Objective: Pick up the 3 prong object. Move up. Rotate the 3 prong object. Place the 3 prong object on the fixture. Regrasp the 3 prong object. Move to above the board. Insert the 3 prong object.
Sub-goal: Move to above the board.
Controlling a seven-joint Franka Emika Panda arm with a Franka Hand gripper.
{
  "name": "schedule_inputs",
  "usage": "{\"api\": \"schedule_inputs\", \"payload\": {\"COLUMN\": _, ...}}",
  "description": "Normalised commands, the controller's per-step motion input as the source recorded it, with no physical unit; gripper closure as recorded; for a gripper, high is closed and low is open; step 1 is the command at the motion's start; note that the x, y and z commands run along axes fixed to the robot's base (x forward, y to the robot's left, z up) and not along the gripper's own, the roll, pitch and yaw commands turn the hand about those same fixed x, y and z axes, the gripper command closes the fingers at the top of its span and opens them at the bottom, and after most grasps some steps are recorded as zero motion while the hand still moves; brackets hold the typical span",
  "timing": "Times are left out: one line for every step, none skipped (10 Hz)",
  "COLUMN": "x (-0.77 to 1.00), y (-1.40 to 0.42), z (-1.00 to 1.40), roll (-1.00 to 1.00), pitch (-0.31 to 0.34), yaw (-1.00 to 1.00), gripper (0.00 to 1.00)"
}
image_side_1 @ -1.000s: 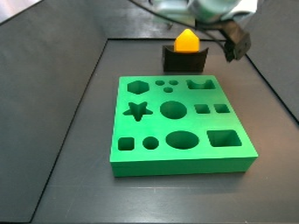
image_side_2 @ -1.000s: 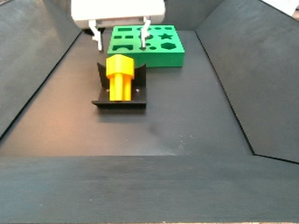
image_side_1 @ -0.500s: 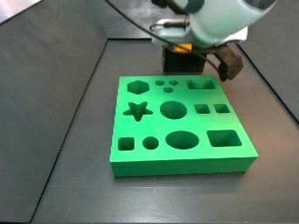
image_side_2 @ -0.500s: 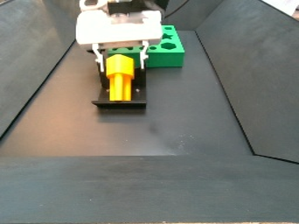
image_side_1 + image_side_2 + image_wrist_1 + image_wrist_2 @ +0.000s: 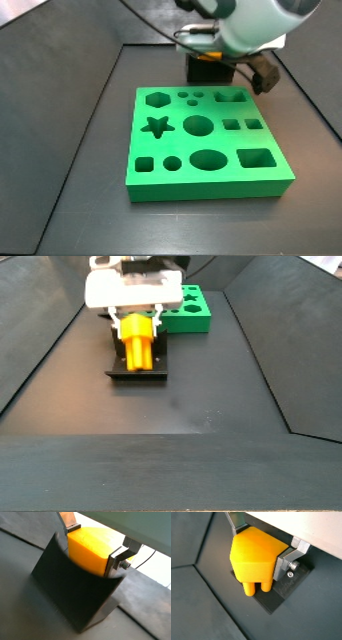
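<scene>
The tool (image 5: pixel 134 322) sits low over the fixture (image 5: pixel 136 362) in the upper left of a side view, its silver fingers (image 5: pixel 288 561) standing on either side of the 3 prong object (image 5: pixel 254 556); whether they pinch it or merely flank it I cannot tell. The orange-yellow block lies in the fixture, its short prongs sticking out past the dark edge in a wrist view. The green board (image 5: pixel 203 140) fills the middle of a side view, just beside the fixture on the dark bench (image 5: pixel 201 406)
</scene>
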Motion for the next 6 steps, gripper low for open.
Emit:
{"api": "schedule_inputs", "payload": {"x": -0.03, "y": -0.10, "z": 1.00, "roll": 0.01, "pitch": -0.249, "yaw": -0.34, "gripper": 1.00}}
{"api": "schedule_inputs", "payload": {"x": -0.03, "y": -0.09, "z": 1.00, "roll": -0.01, "pitch": -0.158, "yaw": -0.34, "gripper": 1.00}}
{"api": "schedule_inputs", "payload": {"x": -0.03, "y": -0.08, "z": 1.00, "roll": -0.03, "pitch": -0.089, "yaw": -0.35, "gripper": 1.00}}
{"api": "schedule_inputs", "payload": {"x": -0.04, "y": -0.08, "z": 1.00, "roll": -0.04, "pitch": -0.004, "yaw": -0.32, "gripper": 1.00}}
{"api": "schedule_inputs", "payload": {"x": -0.04, "y": -0.07, "z": 1.00, "roll": -0.05, "pitch": 0.069, "yaw": -0.27, "gripper": 1.00}}
{"api": "schedule_inputs", "payload": {"x": -0.05, "y": -0.07, "z": 1.00, "roll": -0.06, "pitch": 0.121, "yaw": -0.22, "gripper": 1.00}}
